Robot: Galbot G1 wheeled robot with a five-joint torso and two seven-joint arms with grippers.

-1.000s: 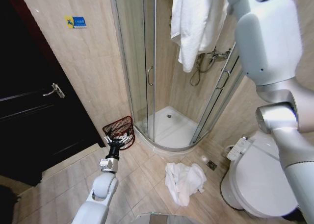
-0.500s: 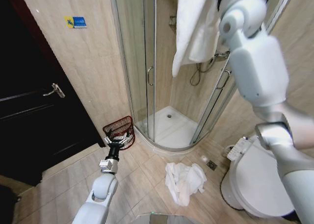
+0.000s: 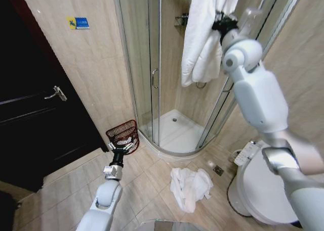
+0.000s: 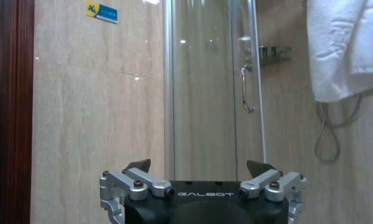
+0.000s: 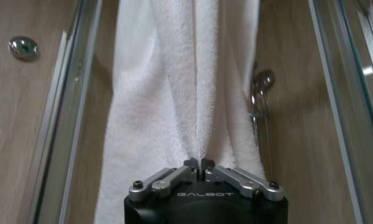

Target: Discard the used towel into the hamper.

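On my far left I see the dark door (image 3: 35, 120) with its lever handle (image 3: 55, 93), then the tiled wall with a small blue sticker (image 3: 78, 22). My left claw (image 3: 119, 147) hangs low over the floor tiles (image 3: 147, 185), fingers spread apart and holding nothing; in its wrist view the two fingertips (image 4: 138, 164) stand well apart with the glass shower door (image 4: 205, 93) behind them. The hamper (image 3: 123, 134) sits on the floor just beyond that claw, tipped so its open mouth shows, against the wall beside the shower's curved edge. Right of it is the shower stall (image 3: 174, 125) with its white tray. On the floor in front of the stall, well apart from the hamper, lies a crumpled white cloth (image 3: 190, 188). Higher up, my right claw (image 3: 223, 25) is raised at the shower's glass frame and clamped on the hanging white towel (image 3: 202, 39); the wrist view shows the jaws pinched together on a fold of the towel (image 5: 186, 93), which drapes upward from the grip. At the lower right is the toilet (image 3: 263, 183), lid down.
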